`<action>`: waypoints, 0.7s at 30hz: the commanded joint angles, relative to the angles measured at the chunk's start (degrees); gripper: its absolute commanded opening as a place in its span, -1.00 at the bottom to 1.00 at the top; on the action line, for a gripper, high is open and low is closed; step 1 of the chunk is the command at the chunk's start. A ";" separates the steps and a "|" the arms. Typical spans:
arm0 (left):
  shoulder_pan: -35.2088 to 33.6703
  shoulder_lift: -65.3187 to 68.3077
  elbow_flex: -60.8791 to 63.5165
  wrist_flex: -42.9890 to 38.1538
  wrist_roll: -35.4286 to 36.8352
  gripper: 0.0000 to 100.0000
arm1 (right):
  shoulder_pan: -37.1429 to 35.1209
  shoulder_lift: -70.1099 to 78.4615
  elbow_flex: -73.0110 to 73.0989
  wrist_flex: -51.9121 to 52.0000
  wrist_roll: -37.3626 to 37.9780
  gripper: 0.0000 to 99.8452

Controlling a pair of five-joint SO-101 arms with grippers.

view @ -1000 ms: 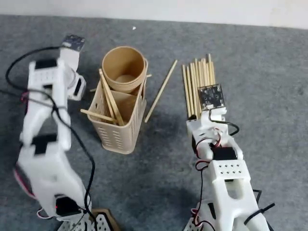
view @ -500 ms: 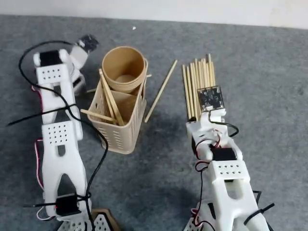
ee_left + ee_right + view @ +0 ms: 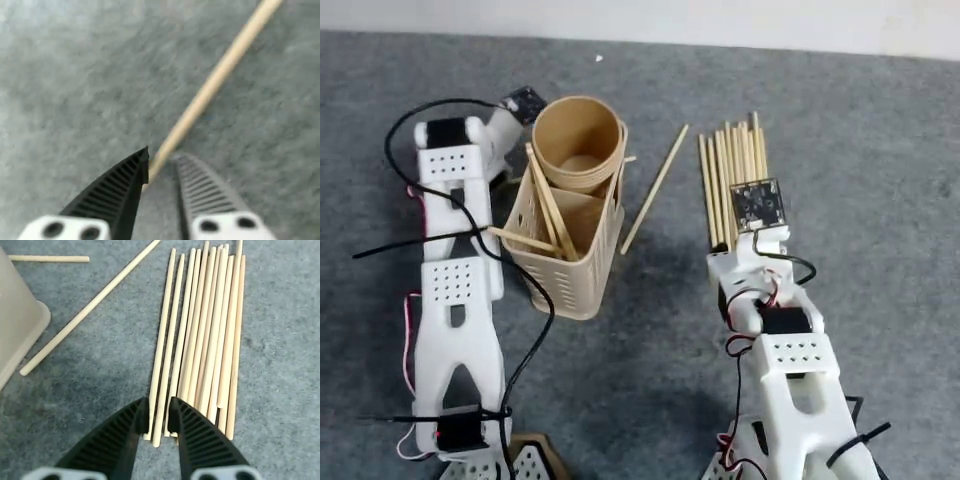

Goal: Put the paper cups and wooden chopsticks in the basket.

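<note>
The tan slotted basket (image 3: 565, 262) holds stacked paper cups (image 3: 576, 140) and several wooden chopsticks (image 3: 548, 212). My left gripper (image 3: 161, 157) is low over the carpet on the basket's left side. It is open a little, with the end of one chopstick (image 3: 215, 80) between its fingers. A bundle of chopsticks (image 3: 730, 178) lies right of the basket. My right gripper (image 3: 158, 405) hovers over the near end of that bundle (image 3: 205, 340), narrowly open with nothing held. One loose chopstick (image 3: 655, 188) lies slanted between basket and bundle.
Grey carpet covers the whole work area. In the right wrist view the basket's corner (image 3: 17, 322) is close by, with the slanted chopstick (image 3: 90, 305) and another chopstick (image 3: 47, 258) beyond it. Open carpet lies right of the bundle.
The left arm has swung in toward the basket's left side and straightened. The right arm has kept still over the bundle.
</note>
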 commanded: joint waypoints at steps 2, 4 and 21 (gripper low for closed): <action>-1.01 0.22 -0.66 -2.37 -0.62 -0.99 | 0.31 0.04 -0.40 -0.75 0.44 -0.83; -1.80 0.13 -0.66 -2.29 -0.35 -0.99 | 0.31 0.04 -0.40 -0.75 0.44 -0.83; -15.87 -49.27 55.16 6.24 18.46 -0.99 | 0.31 0.04 -0.40 -0.75 0.26 -0.83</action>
